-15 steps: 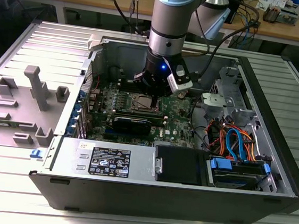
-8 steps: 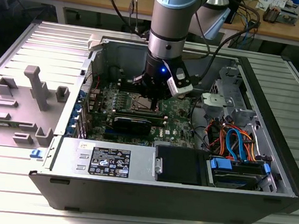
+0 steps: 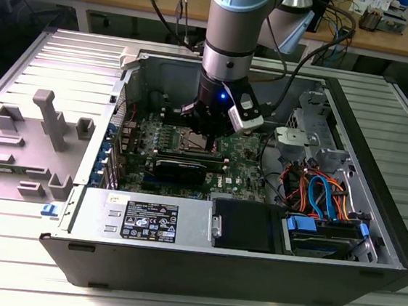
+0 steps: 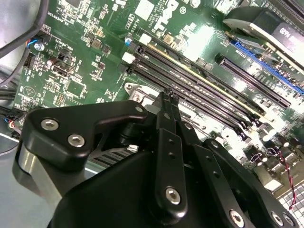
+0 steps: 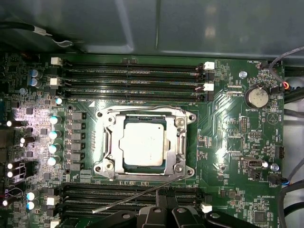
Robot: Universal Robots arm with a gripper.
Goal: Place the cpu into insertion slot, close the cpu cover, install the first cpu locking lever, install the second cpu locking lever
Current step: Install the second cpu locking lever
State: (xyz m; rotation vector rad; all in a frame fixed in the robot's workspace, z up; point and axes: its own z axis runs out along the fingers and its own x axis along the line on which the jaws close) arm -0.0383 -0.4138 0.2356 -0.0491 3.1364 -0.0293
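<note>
Gripper (image 5: pixel 161 202), fingers pressed together on nothing, poised low over the motherboard (image 5: pixel 228 123) beside the insertion slot (image 5: pixel 107 142), where the cpu (image 5: pixel 142 144) sits framed by the lowered cpu cover (image 5: pixel 181 137); thin locking lever (image 5: pixel 128 198) lies alongside.

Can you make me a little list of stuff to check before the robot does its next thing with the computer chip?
1. cpu lies flat in the insertion slot: ok.
2. cpu cover is down around the chip: ok.
3. A thin locking lever is latched: not ok, it sticks out loose.
4. hand is near that lever: ok.
5. Hand open or shut: shut.
6. Memory slots beside the socket look unblocked: ok.
</note>
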